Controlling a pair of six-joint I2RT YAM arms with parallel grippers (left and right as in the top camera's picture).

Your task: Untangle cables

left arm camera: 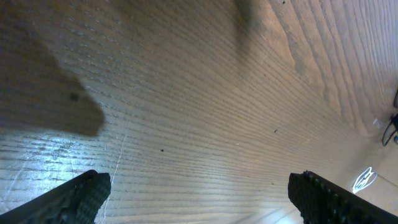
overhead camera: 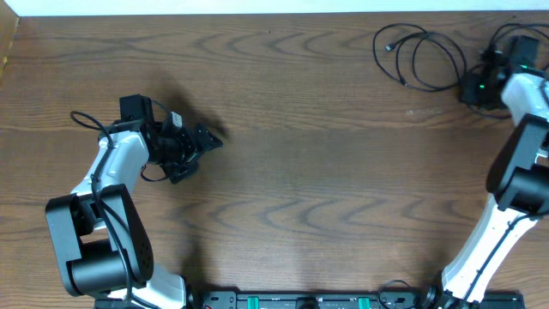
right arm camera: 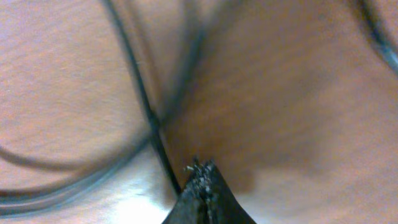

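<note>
The cables (overhead camera: 420, 56) are thin black cords lying in loose overlapping loops at the table's far right corner. My right gripper (overhead camera: 470, 88) sits low at the right edge of those loops. In the right wrist view its fingers (right arm camera: 202, 180) are pressed together, and one black cable (right arm camera: 146, 106) runs down along their left side and slips under them, not into the seam between them. More blurred loops (right arm camera: 62, 186) curve across the left of that view. My left gripper (overhead camera: 206, 141) hovers far away over bare wood at the left, open, with nothing between its fingers (left arm camera: 81, 196).
The wooden table (overhead camera: 326, 189) stretches between the two arms. Its far edge (overhead camera: 257, 12) runs just behind the cables. The left arm's own thick black cord (overhead camera: 86, 120) loops beside its wrist. The arm bases stand along the front edge.
</note>
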